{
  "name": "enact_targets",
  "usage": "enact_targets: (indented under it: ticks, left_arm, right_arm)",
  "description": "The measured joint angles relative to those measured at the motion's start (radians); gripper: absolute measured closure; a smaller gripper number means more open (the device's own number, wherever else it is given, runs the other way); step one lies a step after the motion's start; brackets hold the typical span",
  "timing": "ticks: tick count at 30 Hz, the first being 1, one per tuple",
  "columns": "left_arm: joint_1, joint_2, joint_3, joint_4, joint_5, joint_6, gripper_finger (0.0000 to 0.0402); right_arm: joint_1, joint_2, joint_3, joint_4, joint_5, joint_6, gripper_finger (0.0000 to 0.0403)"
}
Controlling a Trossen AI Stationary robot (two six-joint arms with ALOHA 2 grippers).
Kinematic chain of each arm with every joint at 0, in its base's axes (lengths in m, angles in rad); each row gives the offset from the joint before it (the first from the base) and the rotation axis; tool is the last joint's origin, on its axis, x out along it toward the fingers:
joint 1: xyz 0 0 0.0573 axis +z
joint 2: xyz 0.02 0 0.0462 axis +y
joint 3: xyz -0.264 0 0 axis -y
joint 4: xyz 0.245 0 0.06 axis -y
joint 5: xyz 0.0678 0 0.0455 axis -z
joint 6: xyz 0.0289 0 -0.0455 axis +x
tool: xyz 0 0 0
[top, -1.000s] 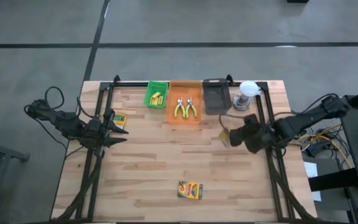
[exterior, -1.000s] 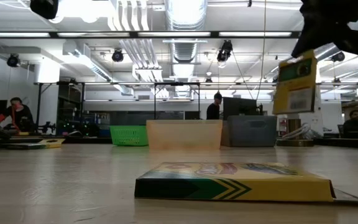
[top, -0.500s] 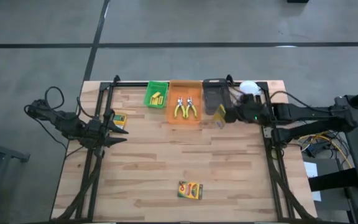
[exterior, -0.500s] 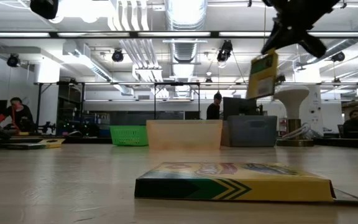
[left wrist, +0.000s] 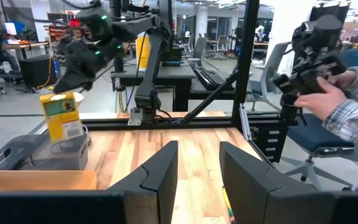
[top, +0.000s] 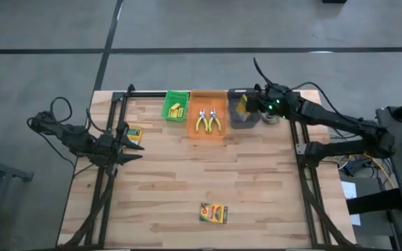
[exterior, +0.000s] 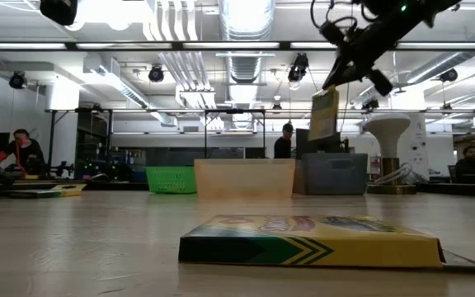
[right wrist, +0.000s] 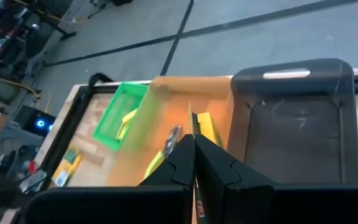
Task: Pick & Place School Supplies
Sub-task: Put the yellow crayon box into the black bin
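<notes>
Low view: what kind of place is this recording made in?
Probably an open robotics lab or workshop: exposed ceiling ducts, rows of workbenches, a person seated at one.

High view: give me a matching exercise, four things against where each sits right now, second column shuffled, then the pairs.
Things:
1. pliers
2. yellow blocks
3. held crayon box
4. loose crayon box

Places:
A. green tray
B. bare table, near edge
C. orange tray
D. in the right pincer, over the black tray

Pairs: 1-C, 2-A, 3-D, 4-B
</notes>
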Motion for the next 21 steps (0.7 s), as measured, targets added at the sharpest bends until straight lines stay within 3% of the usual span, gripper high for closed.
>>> enact_targets:
  ticks: [12,21]
  left_arm:
    - [0.000,0.000,0.000,0.000,0.000,0.000,0.0278]
    - [0.000,0.000,0.000,0.000,0.000,0.000,0.0278]
  right_arm:
    - [-0.209,0.256,0.000,0.179,-0.154,-0.025,0.0395]
    - [-0.276,0.396,0.000,0.313,-0.295,-0.019,0.0395]
